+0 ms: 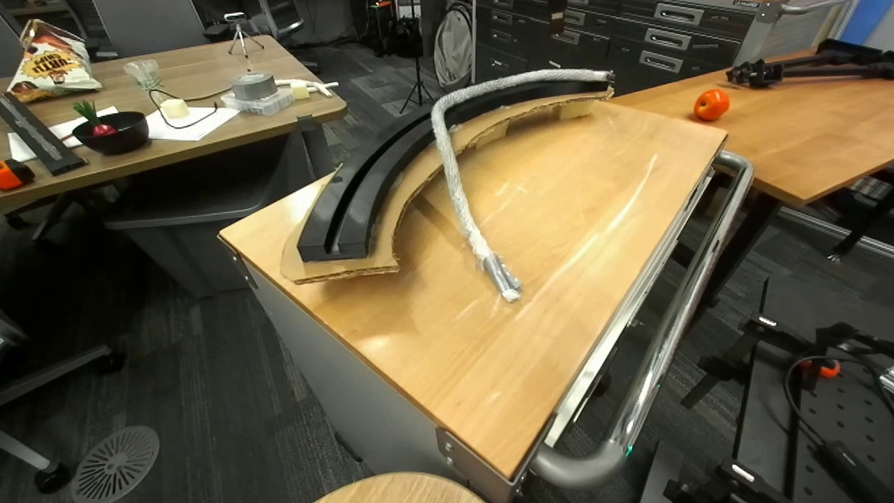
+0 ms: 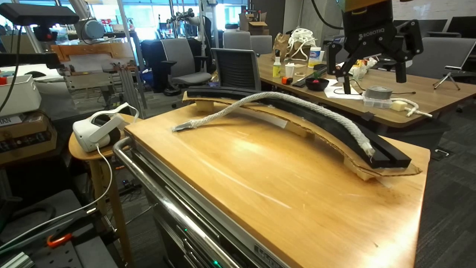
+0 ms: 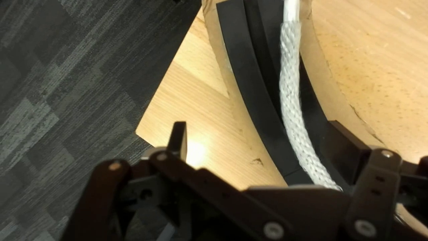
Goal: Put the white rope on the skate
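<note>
The white rope (image 1: pixel 448 164) lies partly along the top of the black curved skate (image 1: pixel 367 202). One end leaves the skate and reaches the wooden tabletop with a silver-taped tip. The rope (image 2: pixel 316 108) has its other end near the skate's (image 2: pixel 323 124) blunt end. In the wrist view the rope (image 3: pixel 290 67) rests over the inner strip of the skate (image 3: pixel 254 93), beside and partly over its groove. My gripper (image 2: pixel 373 82) is open and empty, raised above the scene. In the wrist view the gripper (image 3: pixel 259 130) has its fingers wide apart, with the rope between and below them.
A cardboard sheet (image 1: pixel 380 267) lies under the skate, propped on small blocks. The cart's chrome handle (image 1: pixel 674 335) runs along one edge. A table (image 1: pixel 279 126) with a black bowl (image 1: pixel 119 133) and grey tape stands beyond. A headset (image 2: pixel 97 130) sits on a stool.
</note>
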You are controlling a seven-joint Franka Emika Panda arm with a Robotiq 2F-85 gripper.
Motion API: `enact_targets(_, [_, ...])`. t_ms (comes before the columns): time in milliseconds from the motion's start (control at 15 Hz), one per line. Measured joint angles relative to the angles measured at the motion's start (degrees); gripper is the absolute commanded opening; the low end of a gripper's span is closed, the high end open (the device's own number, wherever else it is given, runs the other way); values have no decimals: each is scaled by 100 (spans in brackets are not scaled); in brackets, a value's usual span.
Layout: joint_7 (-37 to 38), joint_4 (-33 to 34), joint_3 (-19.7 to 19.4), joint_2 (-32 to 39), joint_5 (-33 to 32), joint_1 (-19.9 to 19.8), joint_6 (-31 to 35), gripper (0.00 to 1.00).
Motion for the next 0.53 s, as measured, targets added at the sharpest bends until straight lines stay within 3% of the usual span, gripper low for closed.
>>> enact_targets(200, [-238,-5,63,20,222,-38,12,100])
enact_targets(533, [-1631,-164,396,-119,1082,-290,296,100])
